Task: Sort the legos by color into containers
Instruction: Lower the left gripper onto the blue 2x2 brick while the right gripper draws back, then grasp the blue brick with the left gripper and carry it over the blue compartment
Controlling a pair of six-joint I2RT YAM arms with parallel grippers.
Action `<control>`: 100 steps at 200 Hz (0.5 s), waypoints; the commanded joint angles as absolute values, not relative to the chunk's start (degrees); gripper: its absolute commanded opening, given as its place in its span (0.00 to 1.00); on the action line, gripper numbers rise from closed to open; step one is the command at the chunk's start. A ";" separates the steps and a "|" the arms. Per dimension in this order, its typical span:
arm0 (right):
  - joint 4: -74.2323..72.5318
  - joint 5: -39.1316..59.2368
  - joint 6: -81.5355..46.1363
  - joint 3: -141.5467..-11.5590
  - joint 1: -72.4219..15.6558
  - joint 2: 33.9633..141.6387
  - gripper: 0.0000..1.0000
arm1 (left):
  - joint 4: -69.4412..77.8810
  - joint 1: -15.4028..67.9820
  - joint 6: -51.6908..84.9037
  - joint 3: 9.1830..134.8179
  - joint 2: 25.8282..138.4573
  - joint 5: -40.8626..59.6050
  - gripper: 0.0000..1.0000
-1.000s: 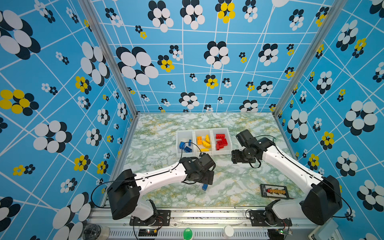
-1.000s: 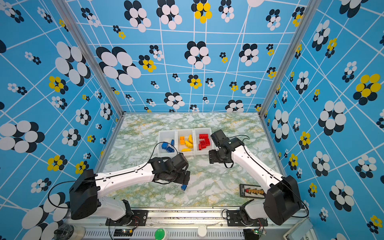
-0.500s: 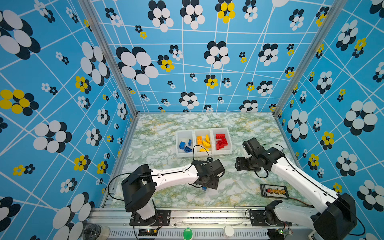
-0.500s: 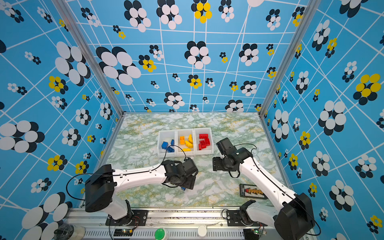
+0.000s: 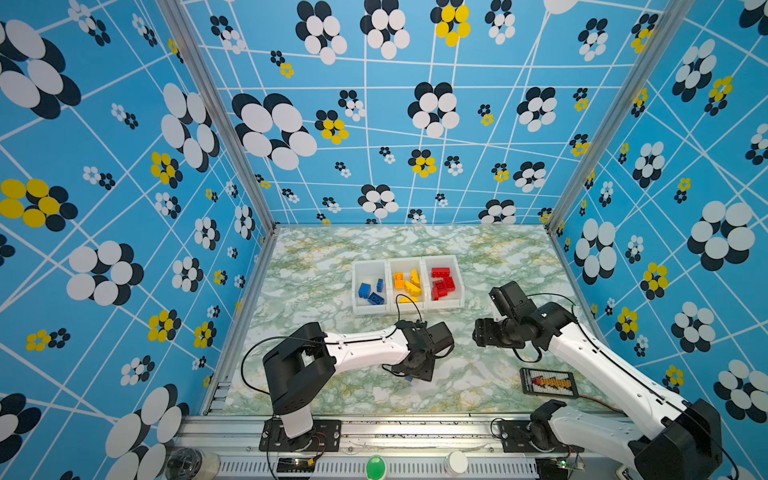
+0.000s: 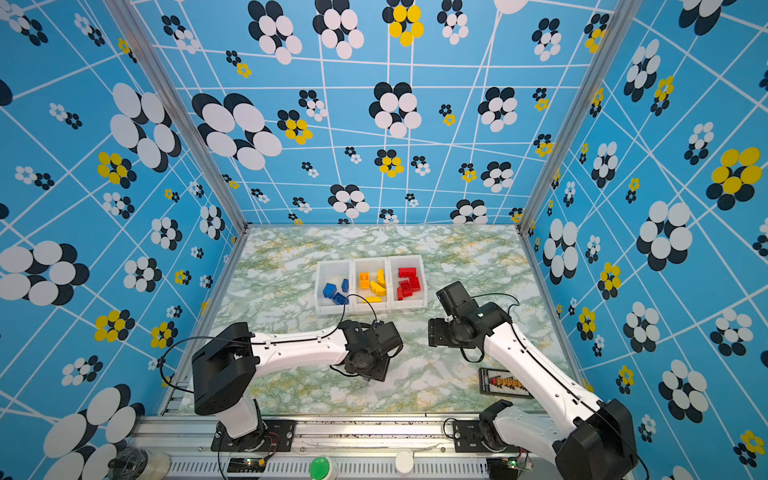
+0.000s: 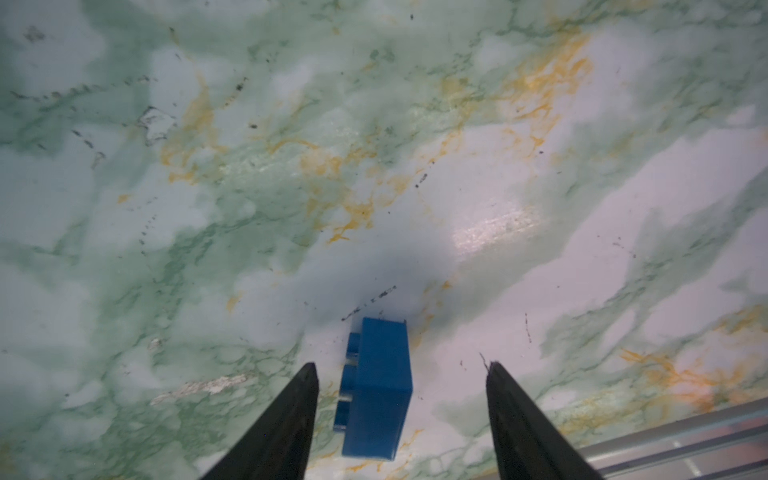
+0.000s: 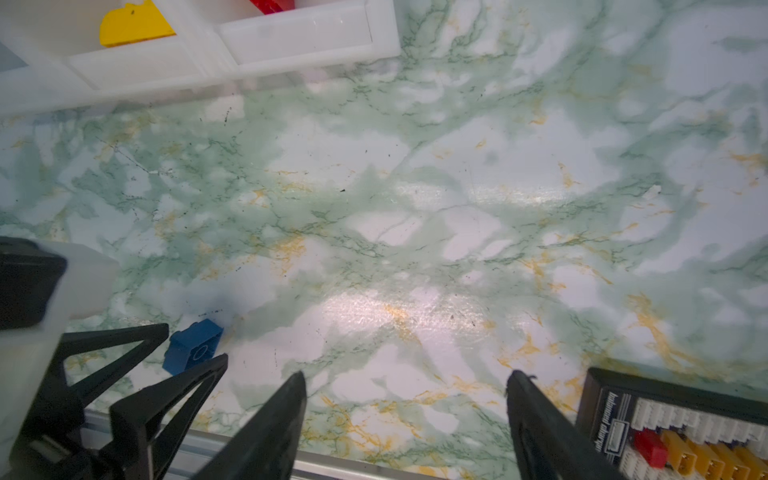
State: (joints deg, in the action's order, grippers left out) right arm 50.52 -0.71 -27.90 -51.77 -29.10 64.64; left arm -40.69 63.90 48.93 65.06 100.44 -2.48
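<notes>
One blue lego lies on its side on the marble table, studs facing one finger. My left gripper is open and straddles it, with a narrow gap on the stud side and a wider gap on the other. From the right wrist view the same blue lego shows between the left fingers. Three white containers stand in a row: blue legos in the left one, yellow legos in the middle, red legos in the right. My right gripper hangs open and empty over bare table.
A black flat tray with red and yellow pieces lies at the front right, close to my right gripper's fingers. The aluminium front rail runs just beyond the blue lego. Blue patterned walls close in three sides.
My left arm has swung toward the front middle and lowered over the blue lego, and its jaws have narrowed around it. My right arm has drawn back from the containers toward the right.
</notes>
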 commanded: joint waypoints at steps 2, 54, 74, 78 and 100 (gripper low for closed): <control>51.19 -0.88 -28.39 -50.71 -28.91 64.03 0.77 | -43.75 64.25 49.48 66.70 101.68 -1.79 0.61; 50.74 -0.79 -28.42 -50.63 -28.85 64.51 0.78 | -45.21 64.28 49.66 67.62 102.83 -1.78 0.48; 50.56 -0.70 -28.48 -50.58 -28.81 64.54 0.77 | -45.62 64.25 49.66 67.81 102.96 -1.96 0.42; 50.54 -0.70 -28.52 -50.55 -28.83 64.51 0.77 | -45.63 64.33 49.65 67.79 102.88 -1.95 0.40; 50.28 -0.61 -28.70 -50.21 -28.72 64.34 0.78 | -45.77 64.20 49.83 67.62 102.58 -2.03 0.35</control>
